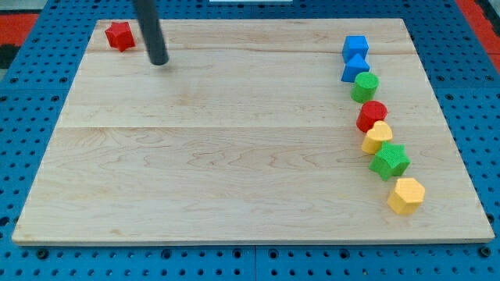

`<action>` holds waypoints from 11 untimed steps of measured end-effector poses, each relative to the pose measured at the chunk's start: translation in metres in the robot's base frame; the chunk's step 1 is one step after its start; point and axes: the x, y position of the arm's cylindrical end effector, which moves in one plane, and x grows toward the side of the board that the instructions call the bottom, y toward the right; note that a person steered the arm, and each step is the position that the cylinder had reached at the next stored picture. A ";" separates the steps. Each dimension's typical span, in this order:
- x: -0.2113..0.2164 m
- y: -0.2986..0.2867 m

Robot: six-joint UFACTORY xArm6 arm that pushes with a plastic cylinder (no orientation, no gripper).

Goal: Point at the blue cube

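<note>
The blue cube (355,47) sits near the view's top right on the wooden board (234,156). Just below it and touching lies a second blue block (355,69), triangular in shape. My tip (159,60) is at the view's top left, far to the left of the blue cube, just right of a red star block (119,36).
Below the blue blocks a chain runs down the right side: a green cylinder (364,87), a red cylinder (372,115), a yellow block (377,137), a green star (389,161) and a yellow hexagon (406,195). A blue pegboard surrounds the board.
</note>
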 end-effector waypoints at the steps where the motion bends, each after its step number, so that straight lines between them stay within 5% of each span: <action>1: -0.010 0.032; 5: -0.032 0.212; 7: -0.098 0.259; 9: -0.099 0.358; 11: -0.094 0.380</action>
